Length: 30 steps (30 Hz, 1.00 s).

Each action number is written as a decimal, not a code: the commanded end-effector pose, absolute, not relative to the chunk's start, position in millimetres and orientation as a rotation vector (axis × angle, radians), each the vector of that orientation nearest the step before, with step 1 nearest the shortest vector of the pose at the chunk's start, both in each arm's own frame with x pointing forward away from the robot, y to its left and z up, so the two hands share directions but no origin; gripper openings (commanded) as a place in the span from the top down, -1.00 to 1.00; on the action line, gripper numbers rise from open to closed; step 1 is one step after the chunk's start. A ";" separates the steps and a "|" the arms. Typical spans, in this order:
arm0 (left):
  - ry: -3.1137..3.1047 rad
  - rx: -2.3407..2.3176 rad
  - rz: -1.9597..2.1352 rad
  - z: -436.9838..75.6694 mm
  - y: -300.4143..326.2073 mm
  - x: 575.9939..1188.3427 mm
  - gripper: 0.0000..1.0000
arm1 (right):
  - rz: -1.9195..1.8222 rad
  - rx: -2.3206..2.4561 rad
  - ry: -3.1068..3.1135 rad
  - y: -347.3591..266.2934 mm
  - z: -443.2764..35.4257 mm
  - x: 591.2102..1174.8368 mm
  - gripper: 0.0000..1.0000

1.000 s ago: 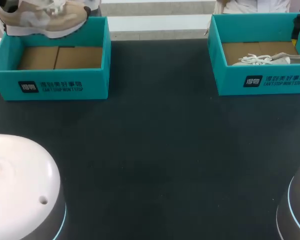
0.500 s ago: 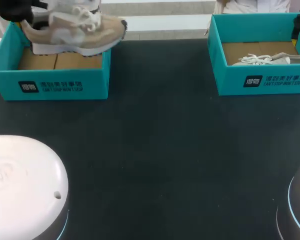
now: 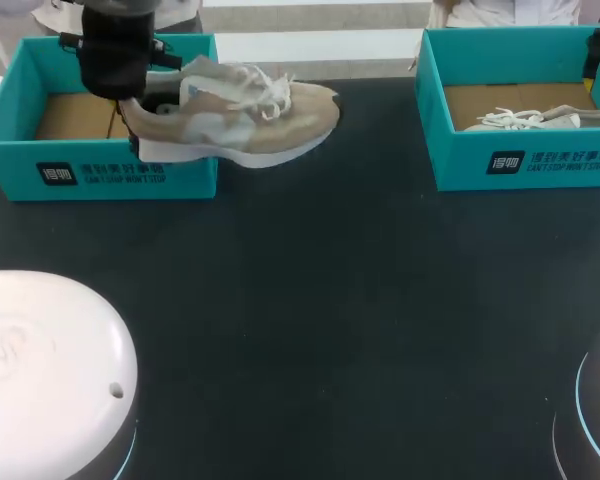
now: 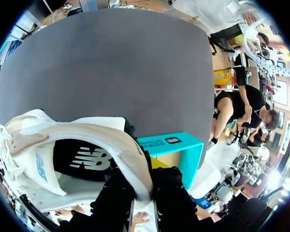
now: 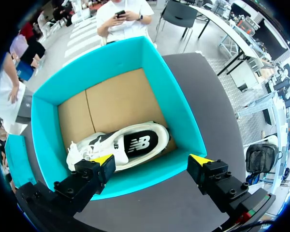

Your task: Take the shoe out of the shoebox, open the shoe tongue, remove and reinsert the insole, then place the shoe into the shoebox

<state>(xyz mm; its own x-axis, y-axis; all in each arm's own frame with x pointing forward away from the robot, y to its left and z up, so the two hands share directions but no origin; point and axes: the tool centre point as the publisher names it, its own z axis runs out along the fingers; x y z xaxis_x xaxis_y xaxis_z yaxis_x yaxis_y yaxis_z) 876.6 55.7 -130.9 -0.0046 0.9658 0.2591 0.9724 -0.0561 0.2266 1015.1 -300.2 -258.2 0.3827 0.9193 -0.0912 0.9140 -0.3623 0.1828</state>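
Above the front right corner of the left teal cardboard shoebox (image 3: 100,170), the head camera shows me my left gripper (image 3: 125,85) holding the beige and white lace-up sneaker (image 3: 245,120) by its heel. The toe points away from this box, over the black table (image 3: 330,320). Well to the right of this box stands a second teal cardboard shoebox (image 3: 525,160) with a white sneaker (image 3: 525,118) inside.

On the left wrist camera, the left gripper (image 4: 142,193) has one finger inside and one outside the heel collar of the beige sneaker (image 4: 87,145), so it is clamped. The left box (image 4: 176,150) shows just beyond the heel.

On the right wrist camera, my right gripper (image 5: 152,162) hangs over the second box (image 5: 43,121). Its yellow-tipped fingers stand wide apart and touch nothing. The white sneaker (image 5: 130,145) stands upright on the brown cardboard floor.
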 end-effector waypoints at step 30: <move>-2.178 -2.287 -0.533 -136.4 -29.0 800.3 1.00 | 0.039 2.438 1.640 -300.0 -258.1 1015.5 -1.00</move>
